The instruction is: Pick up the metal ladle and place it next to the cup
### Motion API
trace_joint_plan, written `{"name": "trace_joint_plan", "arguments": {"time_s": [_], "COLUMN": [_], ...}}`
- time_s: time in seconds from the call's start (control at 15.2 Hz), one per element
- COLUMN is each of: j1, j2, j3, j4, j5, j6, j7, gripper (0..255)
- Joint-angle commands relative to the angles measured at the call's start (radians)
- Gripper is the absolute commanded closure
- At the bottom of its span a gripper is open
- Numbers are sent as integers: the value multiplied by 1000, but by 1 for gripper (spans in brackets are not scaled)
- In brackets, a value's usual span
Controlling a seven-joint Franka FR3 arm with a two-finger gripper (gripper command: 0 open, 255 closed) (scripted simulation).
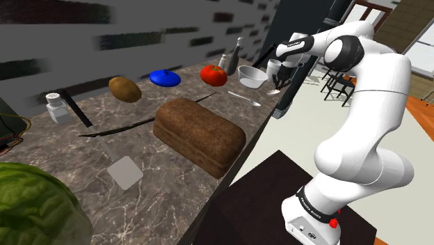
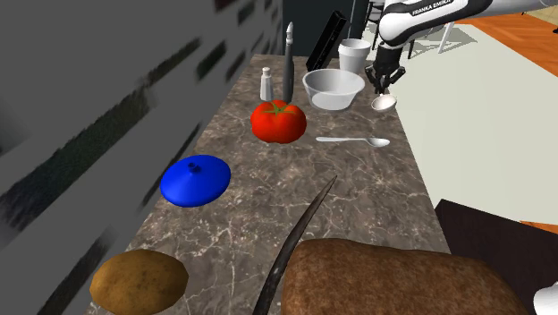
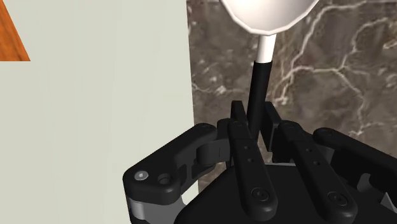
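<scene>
wall point(image 1: 139, 35): grey, dark streaks | counter point(image 2: 376, 188): brown marble | floor point(image 2: 528, 107): orange wood

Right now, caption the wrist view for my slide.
The gripper clasps the ladle by its black handle, white bowl over the counter near its edge.

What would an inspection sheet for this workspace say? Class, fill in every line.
Surface: brown marbled counter.
Job's things: ladle clasped by its black handle, white scoop hanging down; cup, white, beside the mixing bowl.
Clutter: mixing bowl, spoon, tomato, blue lid, potato, bread loaf, shaker, bottle.
Gripper: fingers shut on the ladle's handle, near the counter's edge.
Cables: thin coloured wires at the shoulder view's left edge.
Surroundings: grey streaked wall, orange floor.
</scene>
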Motion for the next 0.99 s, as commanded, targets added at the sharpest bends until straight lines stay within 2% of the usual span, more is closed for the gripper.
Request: {"name": "trace_joint_plan", "arguments": {"time_s": [0.0,0.07,0.4,0.66,0.92], "j1": [0,0,0,7,7], "j2": [0,0,0,-49,-49], "j3": [0,0,0,4,4], "j4": [0,0,0,48,48], "j5": [0,0,0,4,4], "j6": [0,0,0,-98,-98], "j7": [0,0,0,-3,-3], "gripper": [255,0,0,0,0]}}
